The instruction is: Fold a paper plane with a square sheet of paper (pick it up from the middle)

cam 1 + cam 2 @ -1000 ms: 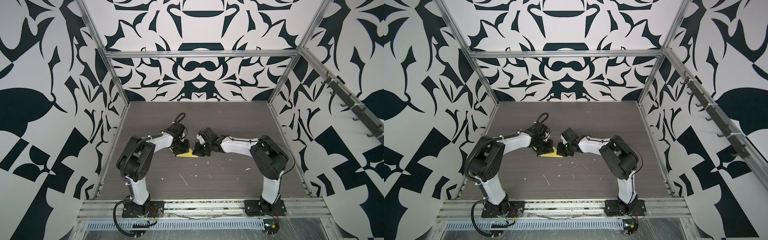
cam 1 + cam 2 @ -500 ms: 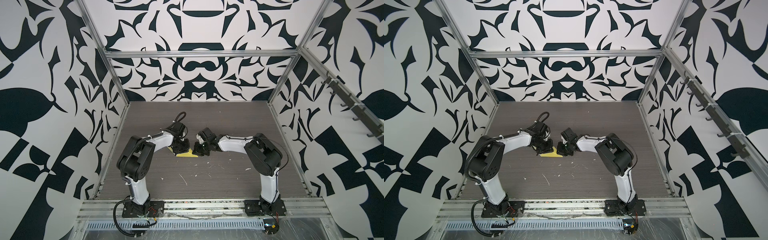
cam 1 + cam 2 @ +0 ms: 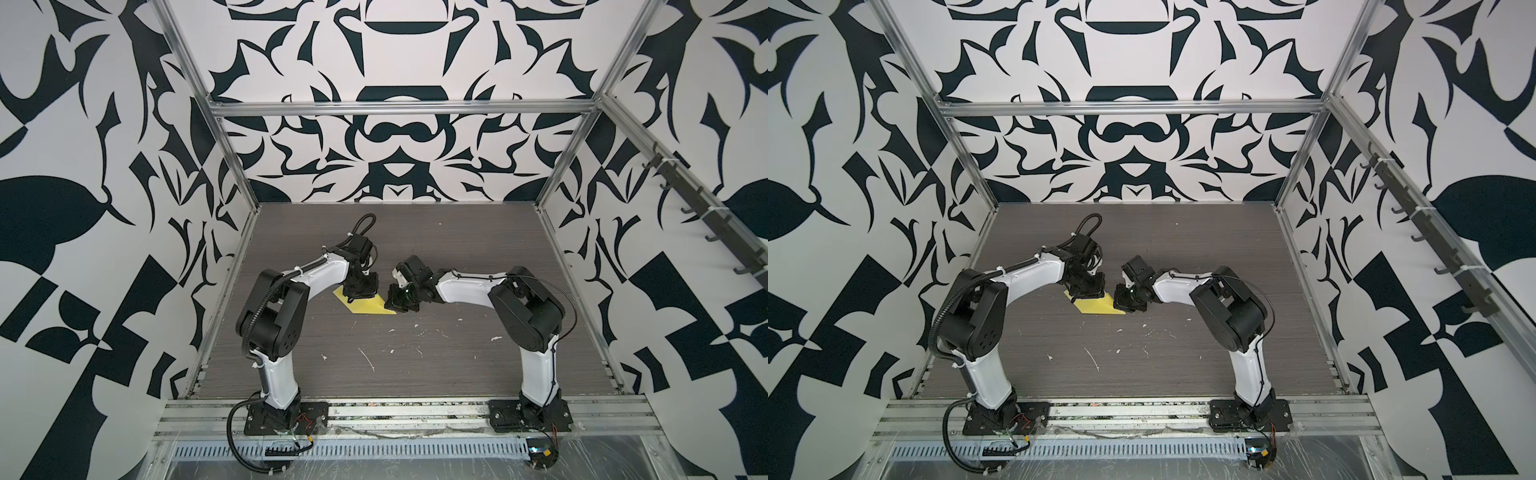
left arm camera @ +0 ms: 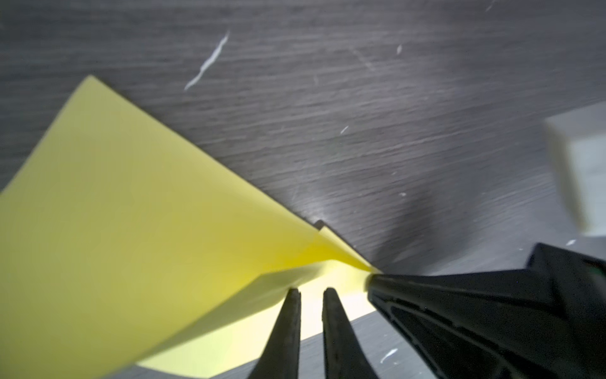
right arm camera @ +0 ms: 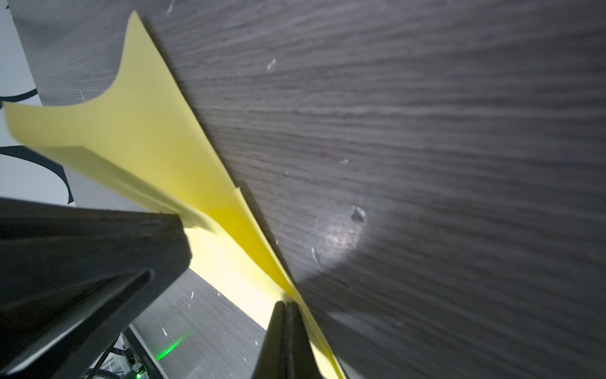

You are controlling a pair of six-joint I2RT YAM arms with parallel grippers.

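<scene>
i see right gripper (image 5: 287, 303) pinching paper (image 3: 366, 306) tip, left gripper (image 4: 311, 292) slightly parted at flap edge, open table (image 3: 415, 245) around.

Paper (image 4: 131, 213): thin yellow sheet, matt, smooth, crisp creases. Surface (image 3: 415, 374): dark grey wood-grain laminate, fine streaks, faint sheen in spots. Flecks (image 3: 365, 359) on it: white, scrappy, material unclear. Left end effector (image 4: 311, 291) fingers (image 4: 288, 328): black, matt, faintly grainy, plastic-looking. Right end effector (image 5: 286, 304): same black matt finish. Arms (image 3: 324, 276): glossy white shells, matt black joints, black corrugated cable sleeve (image 3: 253, 316). Frame (image 3: 395, 109): brushed aluminium profile, satin. Walls (image 3: 83, 124): matt black-and-white print. Film (image 3: 602, 461) at front: clear plastic, wrinkled, shiny.
</scene>
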